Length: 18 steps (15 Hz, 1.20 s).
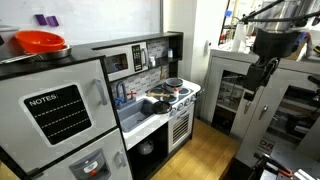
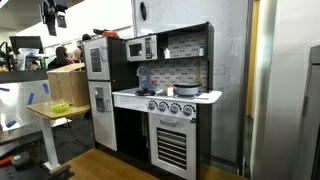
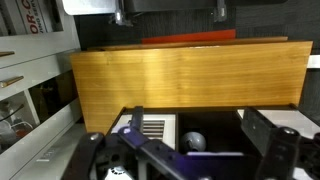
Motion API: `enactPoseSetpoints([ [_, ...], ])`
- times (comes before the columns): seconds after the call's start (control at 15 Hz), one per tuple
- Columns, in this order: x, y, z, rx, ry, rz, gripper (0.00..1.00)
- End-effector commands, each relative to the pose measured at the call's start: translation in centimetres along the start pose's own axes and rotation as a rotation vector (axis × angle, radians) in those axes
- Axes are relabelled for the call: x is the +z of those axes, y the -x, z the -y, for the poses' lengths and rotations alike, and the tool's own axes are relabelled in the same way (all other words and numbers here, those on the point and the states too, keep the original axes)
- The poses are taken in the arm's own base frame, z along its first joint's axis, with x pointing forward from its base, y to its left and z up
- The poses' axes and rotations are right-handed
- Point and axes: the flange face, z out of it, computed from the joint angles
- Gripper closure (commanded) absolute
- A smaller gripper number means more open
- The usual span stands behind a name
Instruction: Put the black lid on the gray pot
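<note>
Plainly the setting is a lab or office room with a wood floor (image 1: 205, 150), and against its wall stands a black and white toy kitchen (image 2: 160, 100); its white desk (image 2: 130, 97) carries a sink and a stove; the gray pot (image 1: 174, 84) sits on the stove top, seen in both exterior views, and a dark round thing lying on the desk just in front of it may be the black lid (image 1: 158, 103), though it is too small to be sure; a microwave (image 1: 118, 62) sits above the sink, and a toy fridge (image 1: 55, 120) with a NOTES board stands at the end; an exterior view alone shows the orange-red bowl (image 1: 40, 42) on top of the fridge, with the arm (image 1: 272, 45) well apart from the stove; an exterior view adds a cardboard box (image 2: 67, 85) off to the side of the kitchen; the wrist view shows the tool (image 3: 169, 16), entering from the bottom edge, released, its fingers (image 3: 120, 15) spread wide with nothing between them, facing a wooden panel (image 3: 190, 75) with a strip of orange-red above it
</note>
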Motion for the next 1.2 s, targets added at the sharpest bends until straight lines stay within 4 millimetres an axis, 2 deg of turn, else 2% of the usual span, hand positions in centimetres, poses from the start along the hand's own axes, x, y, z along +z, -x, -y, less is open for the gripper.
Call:
enactPoseSetpoints([
  [0.0, 0.2, -0.9, -0.7, -0.055, 0.014, -0.032, 0.00],
  [0.33, 1.3, -4.8, -3.1, -0.202, 0.085, -0.138, 0.00],
  [0.6, 3.2, -10.5, -2.9, -0.266, 0.037, -0.284, 0.00],
  [0.67, 4.3, -12.4, -2.7, -0.250, 0.031, -0.291, 0.00],
  [1.07, 10.6, -20.5, -1.5, -0.233, -0.051, -0.298, 0.00],
  [1.13, 10.0, -18.3, -1.7, -0.228, -0.025, -0.290, 0.00],
])
